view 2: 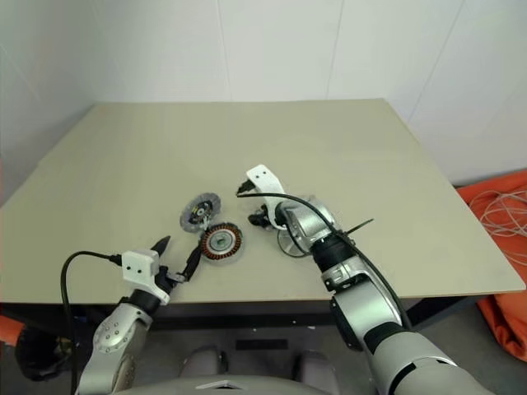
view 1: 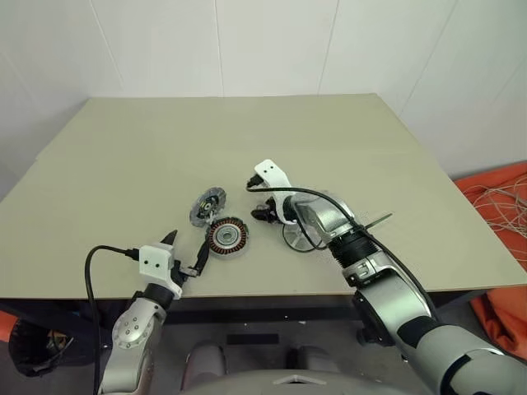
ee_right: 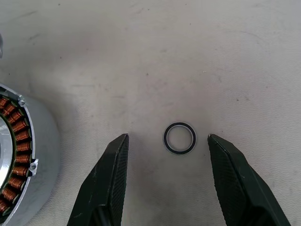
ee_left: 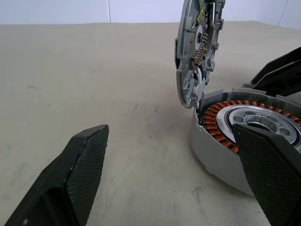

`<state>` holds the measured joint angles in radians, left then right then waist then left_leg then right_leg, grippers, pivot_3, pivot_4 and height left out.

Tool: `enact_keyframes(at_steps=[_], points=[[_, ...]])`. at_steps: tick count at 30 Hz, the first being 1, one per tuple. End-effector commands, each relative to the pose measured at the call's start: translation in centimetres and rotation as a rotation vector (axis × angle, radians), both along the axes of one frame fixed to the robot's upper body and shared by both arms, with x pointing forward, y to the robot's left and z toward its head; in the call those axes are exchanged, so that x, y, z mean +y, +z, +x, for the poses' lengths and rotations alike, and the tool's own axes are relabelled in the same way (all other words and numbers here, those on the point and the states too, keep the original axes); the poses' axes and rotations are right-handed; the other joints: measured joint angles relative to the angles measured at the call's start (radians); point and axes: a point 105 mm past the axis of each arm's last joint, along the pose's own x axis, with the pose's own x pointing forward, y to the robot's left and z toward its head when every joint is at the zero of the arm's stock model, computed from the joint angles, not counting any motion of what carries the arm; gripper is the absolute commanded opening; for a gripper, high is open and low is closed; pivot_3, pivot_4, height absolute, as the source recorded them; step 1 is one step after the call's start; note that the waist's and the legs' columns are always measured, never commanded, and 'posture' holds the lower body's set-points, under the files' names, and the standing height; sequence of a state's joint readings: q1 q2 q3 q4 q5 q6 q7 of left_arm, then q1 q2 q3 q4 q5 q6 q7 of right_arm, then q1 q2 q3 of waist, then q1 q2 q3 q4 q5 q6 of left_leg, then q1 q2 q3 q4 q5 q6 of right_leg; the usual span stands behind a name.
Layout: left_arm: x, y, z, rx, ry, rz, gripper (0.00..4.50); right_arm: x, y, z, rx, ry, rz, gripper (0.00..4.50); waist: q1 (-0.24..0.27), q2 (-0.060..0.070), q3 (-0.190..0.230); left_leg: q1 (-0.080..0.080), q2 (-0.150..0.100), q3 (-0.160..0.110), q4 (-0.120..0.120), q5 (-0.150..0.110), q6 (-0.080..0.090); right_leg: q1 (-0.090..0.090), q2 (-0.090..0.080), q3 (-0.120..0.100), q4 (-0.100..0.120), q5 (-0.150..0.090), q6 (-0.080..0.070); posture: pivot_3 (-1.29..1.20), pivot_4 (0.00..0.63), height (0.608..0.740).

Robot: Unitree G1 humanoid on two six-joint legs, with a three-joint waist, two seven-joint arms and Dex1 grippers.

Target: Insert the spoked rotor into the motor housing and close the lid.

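1. Claws first: right claw (ee_right: 167, 181) is angled down at the table with its fingers apart and nothing in them, straddling a tiny dark ring (ee_right: 179, 138) that lies flat between them, untouched.
2. Left claw (view 1: 185, 253) sits level near the table's front edge, spread wide and empty, one finger just in front of the housing (view 1: 227, 237).
3. Housing lies flat with its copper windings showing, so it's unfilled. Lid (view 1: 207, 205) is propped on edge against its far side, touching it.
4. Rotor (view 1: 298, 235) sits on the table to the right of the housing, mostly tucked behind the right forearm.
5. My read: nothing's been inserted yet, so it's the pick-up stage. Next the right claw probably needs to swing off the ring, get round the rotor's rim and drop it square over the windings.
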<state>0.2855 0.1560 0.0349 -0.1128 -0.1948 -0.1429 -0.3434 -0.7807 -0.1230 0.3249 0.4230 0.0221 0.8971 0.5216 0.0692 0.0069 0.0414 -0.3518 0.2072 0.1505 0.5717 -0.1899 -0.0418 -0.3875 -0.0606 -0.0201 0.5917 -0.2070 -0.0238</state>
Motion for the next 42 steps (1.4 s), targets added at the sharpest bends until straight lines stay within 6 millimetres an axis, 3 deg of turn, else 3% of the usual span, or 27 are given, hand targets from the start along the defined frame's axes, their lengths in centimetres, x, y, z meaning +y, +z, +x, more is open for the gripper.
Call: enact_keyframes(at_steps=[1, 4, 7, 12, 13, 21, 32, 39, 42], points=[[-0.4, 1.0, 0.2, -0.038, -0.013, -0.002, 4.5, 0.4, 1.5, 0.4, -0.06, 0.017, -0.002, 3.03, 0.0, 0.0, 0.0, 0.0, 0.0, 0.0, 0.0, 0.0, 0.0, 0.0, 0.0, 0.0, 0.0, 0.0, 0.0, 0.0, 0.0, 0.74], [-0.5, 1.2, 0.2, -0.041, -0.012, -0.002, 4.5, 0.6, 1.6, 0.4, -0.061, 0.022, -0.003, 3.03, 0.0, 0.0, 0.0, 0.0, 0.0, 0.0, 0.0, 0.0, 0.0, 0.0, 0.0, 0.0, 0.0, 0.0, 0.0, 0.0, 0.0, 0.74], [-0.5, 1.3, 0.3, -0.041, -0.011, -0.004, 4.5, 0.6, 1.6, 0.3, -0.062, 0.025, -0.003, 2.46, 0.0, 0.0, 0.0, 0.0, 0.0, 0.0, 0.0, 0.0, 0.0, 0.0, 0.0, 0.0, 0.0, 0.0, 0.0, 0.0, 0.0, 0.74], [-0.5, 1.4, 0.3, -0.041, -0.011, -0.004, 4.5, 0.7, 1.6, 0.3, -0.063, 0.027, -0.001, 0.8, 0.0, 0.0, 0.0, 0.0, 0.0, 0.0, 0.0, 0.0, 0.0, 0.0, 0.0, 0.0, 0.0, 0.0, 0.0, 0.0, 0.0, 0.74], [-0.5, 1.4, 0.3, -0.042, -0.01, -0.004, 4.5, 0.7, 1.6, 0.3, -0.063, 0.027, -0.001, 0.66, 0.0, 0.0, 0.0, 0.0, 0.0, 0.0, 0.0, 0.0, 0.0, 0.0, 0.0, 0.0, 0.0, 0.0, 0.0, 0.0, 0.0, 0.74], [-0.5, 1.4, 0.3, -0.04, -0.012, -0.008, 4.5, 0.7, 1.7, 0.2, -0.065, 0.03, 0.008, 0.66, 0.0, 0.0, 0.0, 0.0, 0.0, 0.0, 0.0, 0.0, 0.0, 0.0, 0.0, 0.0, 0.0, 0.0, 0.0, 0.0, 0.0, 0.74], [-0.4, 1.2, 0.3, -0.031, -0.018, -0.013, 4.5, 0.6, 5.4, -1.1, -0.165, 0.142, 0.134, 0.66, 0.001, 0.0, 0.0, 0.0, 0.0, 0.0, 0.0, 0.0, 0.0, 0.0, 0.0, 0.0, 0.0, 0.0, 0.0, 0.0, 0.0, 0.74], [-0.4, 1.2, 0.3, -0.028, -0.021, -0.015, 4.5, 1.2, 6.4, -4.8, -0.163, 0.366, 0.183, 0.66, 0.002, -0.001, 0.001, 0.0, 0.0, 0.0, 0.0, 0.0, 0.0, 0.001, 0.0, 0.0, 0.0, -0.001, 0.001, 0.0, 0.0, 0.74], [-0.5, 1.3, 0.3, -0.028, -0.021, -0.016, 4.5, 1.5, 6.3, -5.3, -0.153, 0.398, 0.184, 0.66, 0.001, -0.001, 0.001, 0.001, 0.0, 0.0, 0.0, 0.0, 0.0, 0.001, 0.0, 0.0, 0.0, 0.0, 0.0, 0.0, 0.0, 0.74]])
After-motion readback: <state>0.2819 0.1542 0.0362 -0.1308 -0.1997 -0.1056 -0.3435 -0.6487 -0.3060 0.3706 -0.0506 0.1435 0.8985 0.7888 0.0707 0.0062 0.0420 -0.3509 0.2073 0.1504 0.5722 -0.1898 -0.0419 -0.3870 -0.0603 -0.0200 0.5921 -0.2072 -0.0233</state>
